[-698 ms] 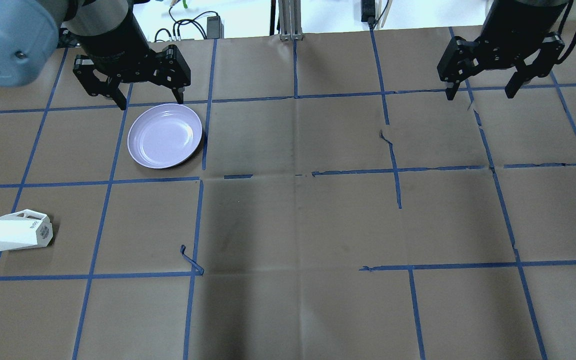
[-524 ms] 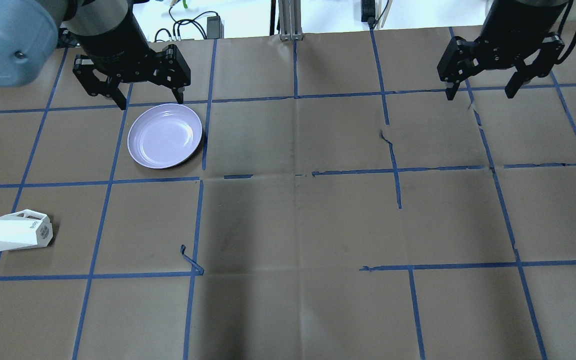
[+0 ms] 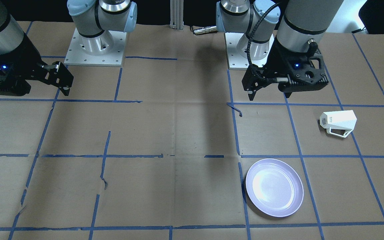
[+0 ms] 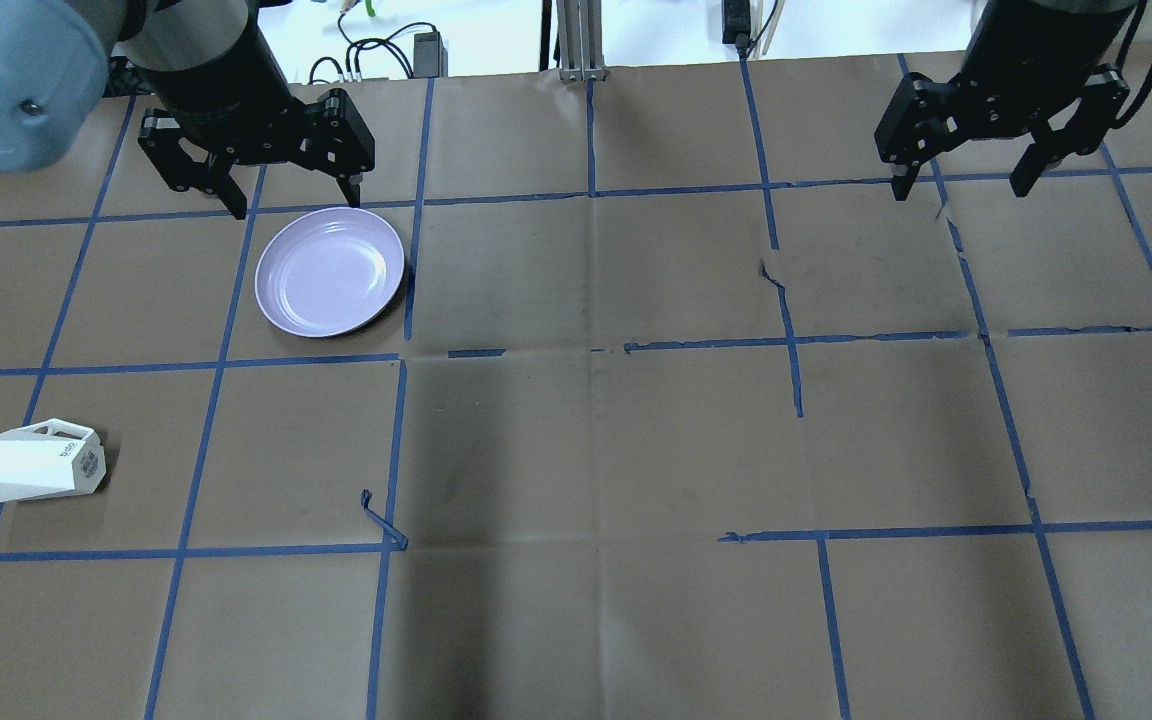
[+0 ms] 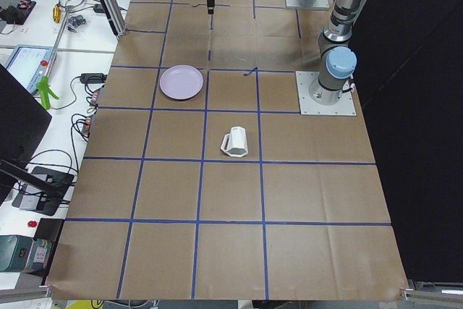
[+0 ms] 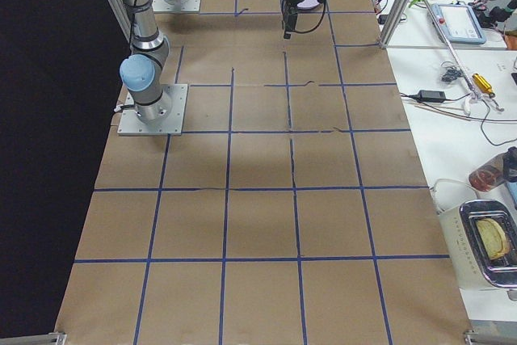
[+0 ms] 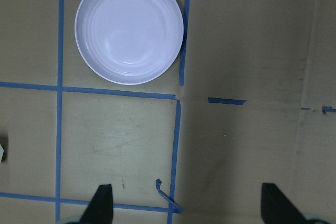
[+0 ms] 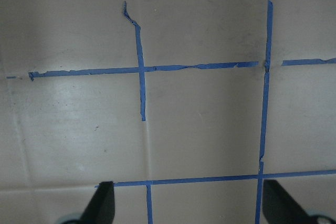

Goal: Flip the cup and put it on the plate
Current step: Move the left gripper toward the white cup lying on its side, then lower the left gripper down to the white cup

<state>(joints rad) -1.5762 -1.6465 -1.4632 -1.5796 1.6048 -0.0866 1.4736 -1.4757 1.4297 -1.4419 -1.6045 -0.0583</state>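
The white faceted cup (image 4: pixel 36 468) lies on its side near the table's left edge, handle toward the far side; it also shows in the front view (image 3: pixel 338 122) and the left side view (image 5: pixel 235 142). The lavender plate (image 4: pixel 330 271) sits upright and bare, further from the robot than the cup; it shows too in the front view (image 3: pixel 274 187) and the left wrist view (image 7: pixel 129 28). My left gripper (image 4: pixel 296 205) hangs open and empty in the air on my side of the plate. My right gripper (image 4: pixel 959 190) hangs open and empty at the far right, over bare paper (image 8: pixel 189 129).
Brown paper with a blue tape grid covers the table. A loose curl of tape (image 4: pixel 383 520) sticks up right of the cup. The two arm bases (image 3: pixel 95 46) (image 3: pixel 248 50) stand at the robot's edge. A metal post (image 4: pixel 576 40) rises at the far edge.
My left gripper has shifted slightly left and toward the far edge, still open. The cup, the plate and the right gripper have not moved.
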